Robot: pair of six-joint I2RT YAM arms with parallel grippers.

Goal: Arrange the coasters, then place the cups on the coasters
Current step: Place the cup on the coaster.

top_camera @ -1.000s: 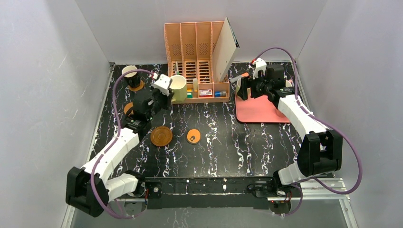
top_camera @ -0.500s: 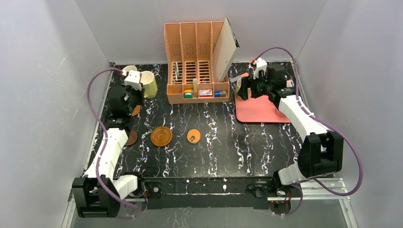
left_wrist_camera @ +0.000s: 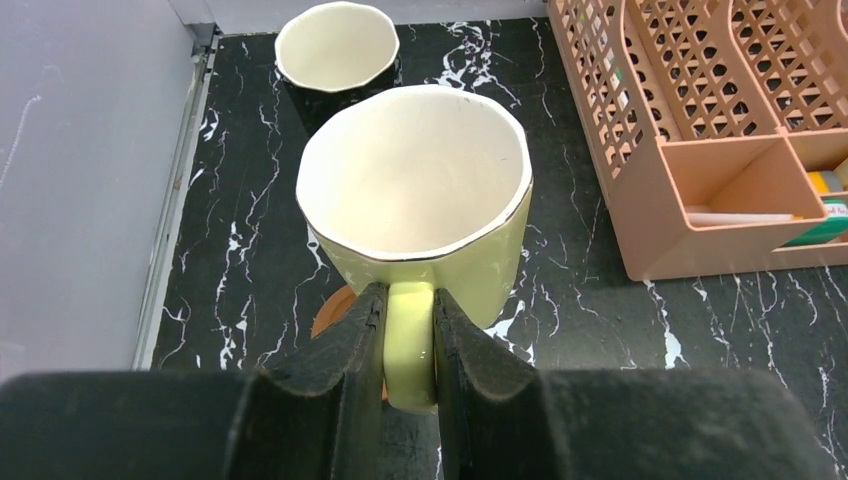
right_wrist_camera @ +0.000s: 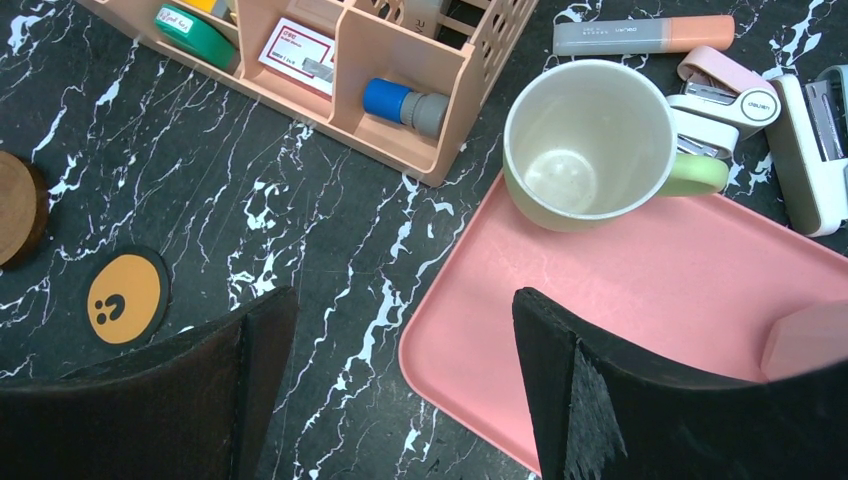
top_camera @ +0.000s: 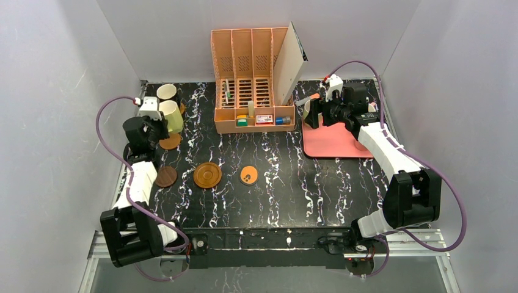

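I held yellow cup (left_wrist_camera: 415,190) by handle, left fingers (left_wrist_camera: 372,312) clamped | right fingers (right_wrist_camera: 262,340) wide, empty | next: lower onto coaster (left_wrist_camera: 330,315) beneath fingers, release.

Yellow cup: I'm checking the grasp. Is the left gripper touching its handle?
Touching. The left wrist view shows the left gripper with its fingers pressed against both sides of the handle of the yellow cup, no gap.

Two arms are seen, the left arm (top_camera: 142,183) and the right arm (top_camera: 383,145), each built from white tubes joined by chunky black blocks. A purple cable (top_camera: 109,122) is looped along each one. A small white box (top_camera: 333,87) with a red spot is fixed near each wrist. The pincer fingers (left_wrist_camera: 345,370) are black and rough-looking
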